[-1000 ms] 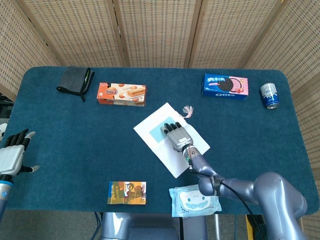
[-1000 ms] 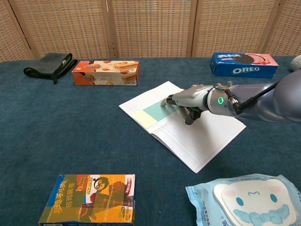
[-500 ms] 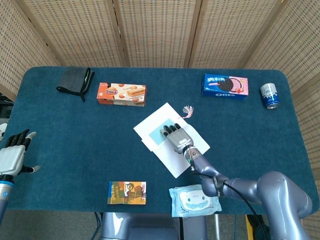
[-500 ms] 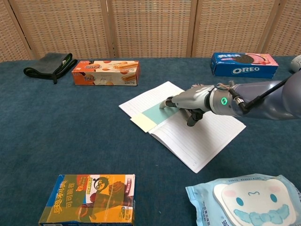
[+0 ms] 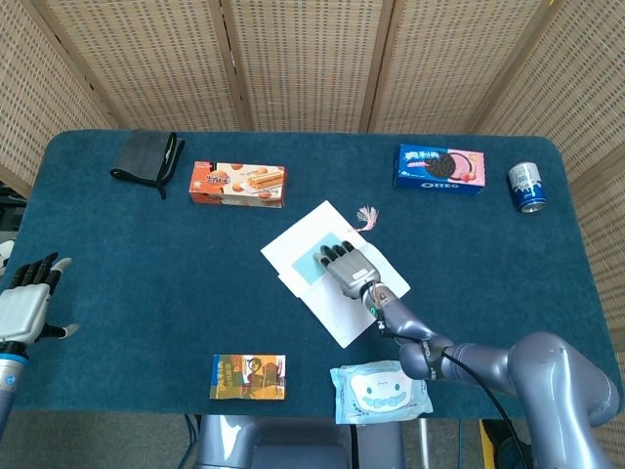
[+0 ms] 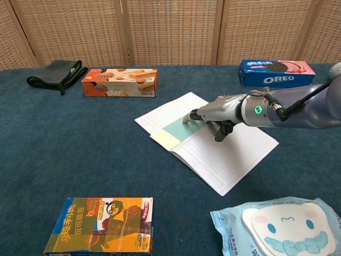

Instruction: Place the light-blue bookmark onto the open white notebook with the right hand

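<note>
The open white notebook (image 5: pixel 342 303) (image 6: pixel 229 154) lies at the table's middle. The light-blue bookmark (image 5: pixel 311 260) (image 6: pixel 178 129) lies flat across its left page. The bookmark's pale end (image 6: pixel 165 140) juts a little past the notebook's edge, and a pink tassel (image 5: pixel 366 216) lies at the notebook's far corner. My right hand (image 5: pixel 350 273) (image 6: pixel 216 112) rests palm down on the page with its fingers stretched out, and the fingertips (image 6: pixel 187 117) touch the bookmark. It grips nothing. My left hand (image 5: pixel 24 301) hovers at the table's left edge, fingers apart and empty.
An orange wafer box (image 5: pixel 237 184) and a black pouch (image 5: pixel 146 158) sit at the back left. A blue Oreo box (image 5: pixel 440 168) and a can (image 5: pixel 526 187) sit at the back right. A snack box (image 5: pixel 248 376) and a wipes pack (image 5: pixel 379 391) lie near the front edge.
The right hand slid slightly back toward its arm while staying flat on the page. The bookmark's pale end shifted to stick out past the notebook's edge. The left hand stayed still.
</note>
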Available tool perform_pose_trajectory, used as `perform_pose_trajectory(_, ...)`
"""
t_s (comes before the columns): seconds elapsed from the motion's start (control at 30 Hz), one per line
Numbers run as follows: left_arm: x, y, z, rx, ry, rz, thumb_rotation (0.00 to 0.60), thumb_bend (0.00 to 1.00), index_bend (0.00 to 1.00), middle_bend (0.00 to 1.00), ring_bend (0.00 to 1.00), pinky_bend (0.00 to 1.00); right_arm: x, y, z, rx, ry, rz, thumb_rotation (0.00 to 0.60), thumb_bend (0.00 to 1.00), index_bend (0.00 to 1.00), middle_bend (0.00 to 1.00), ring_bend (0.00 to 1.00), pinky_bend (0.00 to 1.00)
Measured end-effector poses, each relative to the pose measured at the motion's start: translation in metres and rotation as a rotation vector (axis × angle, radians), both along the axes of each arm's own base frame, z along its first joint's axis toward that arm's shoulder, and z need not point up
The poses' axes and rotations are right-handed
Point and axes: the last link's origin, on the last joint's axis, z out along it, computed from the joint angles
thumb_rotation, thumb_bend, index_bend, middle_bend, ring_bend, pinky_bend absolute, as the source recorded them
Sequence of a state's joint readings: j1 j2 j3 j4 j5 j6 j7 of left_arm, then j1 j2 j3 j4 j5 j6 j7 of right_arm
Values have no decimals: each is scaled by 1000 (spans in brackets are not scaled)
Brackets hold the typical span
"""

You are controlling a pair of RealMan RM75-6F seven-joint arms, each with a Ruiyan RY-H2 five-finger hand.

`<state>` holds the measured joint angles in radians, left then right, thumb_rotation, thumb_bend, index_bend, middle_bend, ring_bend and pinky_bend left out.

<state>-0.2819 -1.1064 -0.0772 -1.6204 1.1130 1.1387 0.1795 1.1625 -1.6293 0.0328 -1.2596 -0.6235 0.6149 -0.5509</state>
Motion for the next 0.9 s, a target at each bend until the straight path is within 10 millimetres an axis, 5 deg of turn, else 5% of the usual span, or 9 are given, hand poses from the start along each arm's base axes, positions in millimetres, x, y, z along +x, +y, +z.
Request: perform_pose_trajectory(0.9, 1, 0, -3, -12, 4, -1, 600, 0, 0, 0, 0, 0, 1, 2, 0, -39, -22, -29, 600, 1000, 0, 0, 0, 0)
